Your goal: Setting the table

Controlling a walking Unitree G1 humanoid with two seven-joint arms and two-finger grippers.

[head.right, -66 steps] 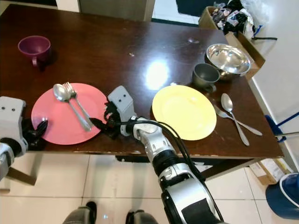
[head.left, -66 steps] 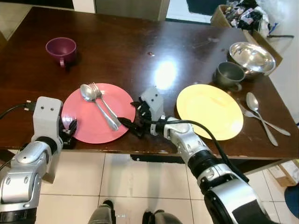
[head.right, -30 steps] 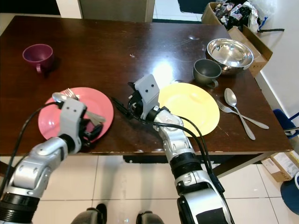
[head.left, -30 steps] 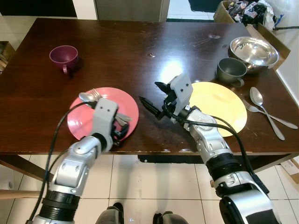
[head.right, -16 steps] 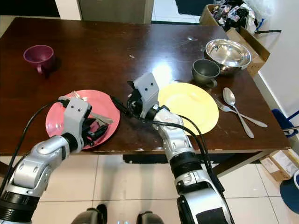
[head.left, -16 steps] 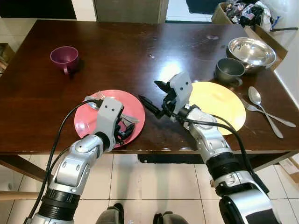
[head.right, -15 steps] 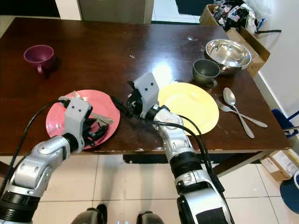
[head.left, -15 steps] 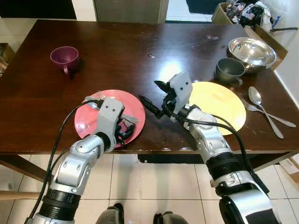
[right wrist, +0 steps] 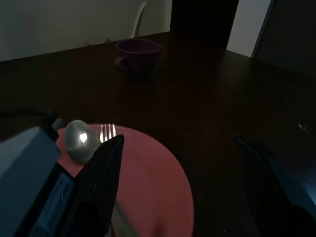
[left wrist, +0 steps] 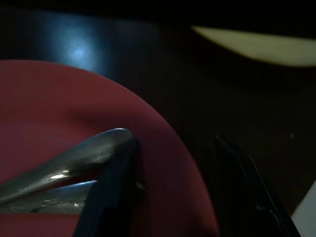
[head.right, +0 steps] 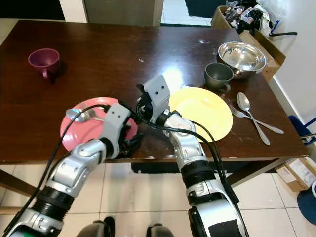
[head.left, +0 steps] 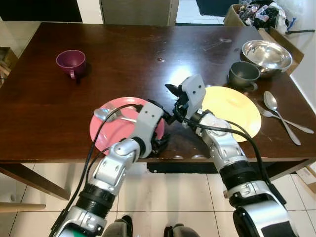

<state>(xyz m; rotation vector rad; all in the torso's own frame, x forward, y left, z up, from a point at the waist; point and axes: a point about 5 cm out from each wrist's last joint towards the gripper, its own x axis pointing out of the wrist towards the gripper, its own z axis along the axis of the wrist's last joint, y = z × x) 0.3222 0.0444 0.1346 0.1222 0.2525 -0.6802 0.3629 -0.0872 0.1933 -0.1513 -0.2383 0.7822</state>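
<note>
Dark wooden tabletop, pink plate carrying spoon and fork, left hand spreading over its rim, right hand hovering spread nearby.

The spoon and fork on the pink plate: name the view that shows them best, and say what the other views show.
The right wrist view: the spoon bowl and the fork tines are visible, partly behind a gripper finger, on the pink plate. In both eye views the left arm covers the handles, leaving the spoon bowl at the plate's left edge. The left wrist view shows dim handle ends.

Dark table carries: purple cup, pink plate, yellow plate, grey cup, steel bowl, spoon and fork.
</note>
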